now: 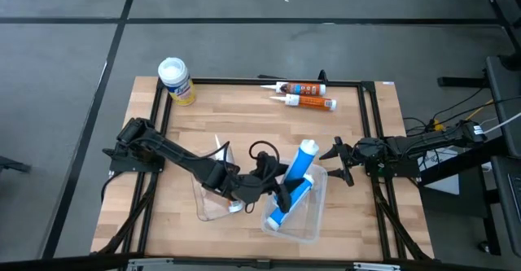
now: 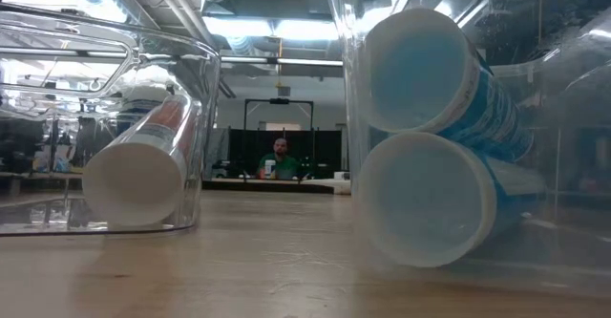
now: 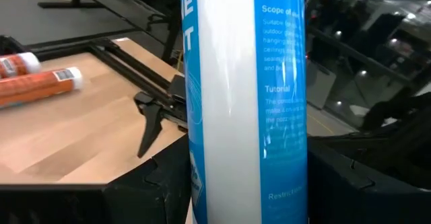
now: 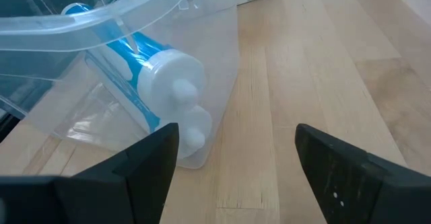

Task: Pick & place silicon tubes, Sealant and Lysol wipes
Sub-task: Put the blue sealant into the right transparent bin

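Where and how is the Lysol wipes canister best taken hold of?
Probably around the yellow body of the Lysol wipes, below the white lid, coming in level from the side. It stands upright at the table's far left corner, so its round wall gives two opposite faces. The left tool is nearer but shut on a blue tube.

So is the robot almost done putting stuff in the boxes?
About halfway. Two blue tubes lie in the clear bin. The left gripper holds a third blue tube over it. Two orange tubes and the Lysol wipes wait at the far edge. The right gripper is open, empty.
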`<action>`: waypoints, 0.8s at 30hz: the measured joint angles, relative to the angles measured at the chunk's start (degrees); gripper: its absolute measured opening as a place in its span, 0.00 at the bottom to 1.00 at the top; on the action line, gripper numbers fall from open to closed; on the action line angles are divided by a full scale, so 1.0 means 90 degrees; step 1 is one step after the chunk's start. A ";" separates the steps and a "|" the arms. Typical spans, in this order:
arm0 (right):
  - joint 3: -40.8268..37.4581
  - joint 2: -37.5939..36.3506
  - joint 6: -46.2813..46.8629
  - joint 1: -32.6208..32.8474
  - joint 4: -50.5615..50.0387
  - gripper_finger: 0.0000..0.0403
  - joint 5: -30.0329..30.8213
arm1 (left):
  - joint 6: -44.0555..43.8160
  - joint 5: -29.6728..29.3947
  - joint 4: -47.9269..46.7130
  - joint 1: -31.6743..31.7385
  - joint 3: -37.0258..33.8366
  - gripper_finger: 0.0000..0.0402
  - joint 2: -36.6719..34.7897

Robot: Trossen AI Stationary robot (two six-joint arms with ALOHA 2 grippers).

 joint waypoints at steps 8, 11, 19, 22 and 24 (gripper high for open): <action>0.0000 0.0000 0.0000 0.0001 0.0001 0.74 -0.0001 | -0.0449 -0.0133 -0.0934 0.0004 0.0395 0.52 0.0004; 0.0000 -0.0001 0.0000 0.0000 -0.0001 0.74 0.0001 | -0.0538 -0.0205 -0.0950 0.0004 0.0427 0.52 0.0010; 0.0000 0.0000 0.0000 0.0001 0.0000 0.74 0.0000 | -0.0856 -0.0143 -0.0818 0.0036 0.0440 0.52 0.0014; 0.0000 0.0000 0.0000 -0.0001 -0.0001 0.74 0.0001 | -0.0798 -0.0092 -0.0845 0.0042 0.0440 0.52 0.0033; 0.0000 0.0000 0.0000 0.0000 -0.0001 0.74 0.0001 | -0.0782 -0.0099 -0.0879 0.0069 0.0440 0.52 0.0063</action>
